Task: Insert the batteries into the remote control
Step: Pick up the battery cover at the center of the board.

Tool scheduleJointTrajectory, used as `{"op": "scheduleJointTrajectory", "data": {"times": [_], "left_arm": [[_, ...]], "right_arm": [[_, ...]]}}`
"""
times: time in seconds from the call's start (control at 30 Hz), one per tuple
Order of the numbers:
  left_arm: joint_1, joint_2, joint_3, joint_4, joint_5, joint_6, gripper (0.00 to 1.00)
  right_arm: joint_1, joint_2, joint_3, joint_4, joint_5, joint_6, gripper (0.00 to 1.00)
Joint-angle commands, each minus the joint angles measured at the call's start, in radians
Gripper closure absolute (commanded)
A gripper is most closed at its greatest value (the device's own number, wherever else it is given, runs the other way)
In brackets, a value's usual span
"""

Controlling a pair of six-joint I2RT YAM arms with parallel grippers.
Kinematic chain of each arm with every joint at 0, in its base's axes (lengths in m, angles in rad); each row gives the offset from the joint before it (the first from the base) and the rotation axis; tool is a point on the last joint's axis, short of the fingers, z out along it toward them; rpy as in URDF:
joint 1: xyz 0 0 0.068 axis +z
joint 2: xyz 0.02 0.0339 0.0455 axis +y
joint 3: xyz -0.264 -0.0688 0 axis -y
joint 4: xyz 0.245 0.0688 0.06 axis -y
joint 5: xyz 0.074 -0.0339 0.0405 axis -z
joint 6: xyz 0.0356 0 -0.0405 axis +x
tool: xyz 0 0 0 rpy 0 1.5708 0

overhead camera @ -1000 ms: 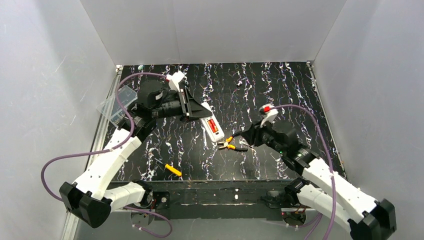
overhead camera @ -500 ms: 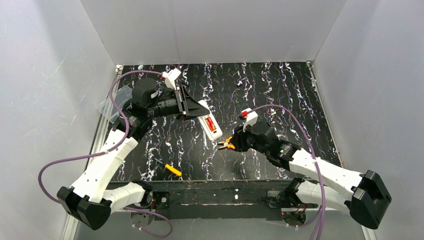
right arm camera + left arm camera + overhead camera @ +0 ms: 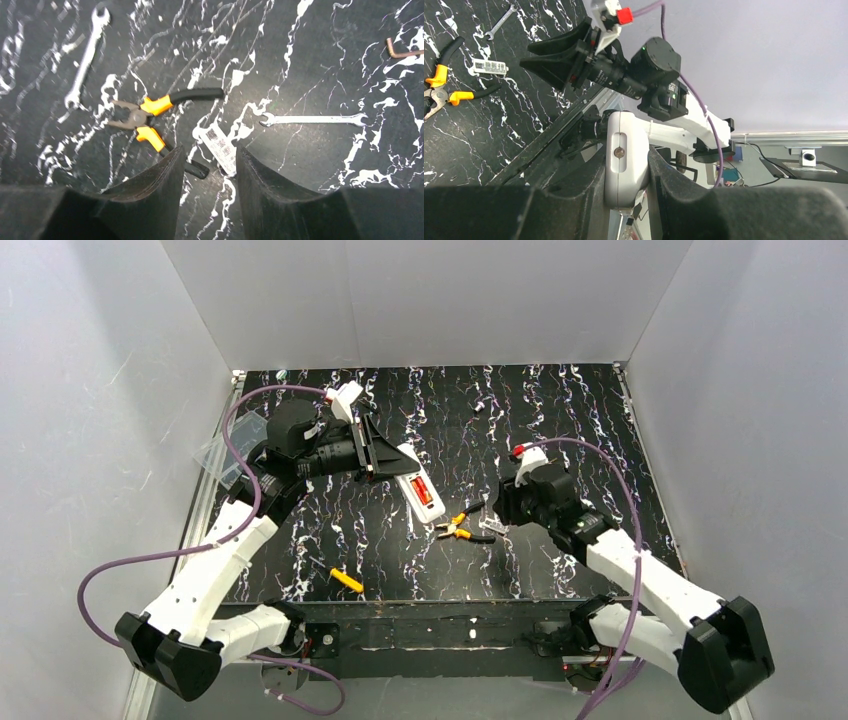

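- Far left, a clear plastic box (image 3: 234,447) sits at the table's (image 3: 560,420) left edge, partly behind my left arm
- My left gripper (image 3: 626,152) is clamped tight on the remote control (image 3: 435,510); my left wrist view shows the white casing pinched between both fingers (image 3: 589,185)
- I hold the remote control above the table, left of centre, its free end slanting toward the near right, its back facing up
- Red-orange batteries (image 3: 423,490) show in the recess on that back; I cannot tell from here how many there are
- Nearer to my bases and a little left of the remote control, a yellow-handled tool (image 3: 347,580) lies on the table
- Just right of the remote control's free end lie yellow-and-black pliers (image 3: 145,117), handles pointing right
- A small white battery cover lies beside the pliers' handles
- My right gripper (image 3: 209,150) is about half open and has hold of nothing; it hovers above the battery cover, which shows in the gap between its fingers
- To its right a small wrench (image 3: 315,119) lies flat on the table
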State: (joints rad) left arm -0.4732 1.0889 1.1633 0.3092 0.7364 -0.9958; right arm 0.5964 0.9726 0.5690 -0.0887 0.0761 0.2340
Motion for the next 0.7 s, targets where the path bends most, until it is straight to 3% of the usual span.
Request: {"op": "scheduleJointTrajectory", "data": {"times": [0.0,0.17,0.67], "left_arm": [[0.005,-0.038,-0.013,0.047,0.044,0.002,1.00],[0.005,-0.041,-0.022,0.045,0.040,0.006,1.00],[0.005,-0.033,-0.032,0.045,0.041,-0.002,1.00]], "right_arm": [[-0.035,0.103,0.129,-0.222,-0.143,-0.242,0.50],[-0.035,0.183,0.171,-0.333,-0.187,-0.397,0.47],[-0.035,0.261,0.167,-0.293,-0.137,-0.463,0.47]]}}
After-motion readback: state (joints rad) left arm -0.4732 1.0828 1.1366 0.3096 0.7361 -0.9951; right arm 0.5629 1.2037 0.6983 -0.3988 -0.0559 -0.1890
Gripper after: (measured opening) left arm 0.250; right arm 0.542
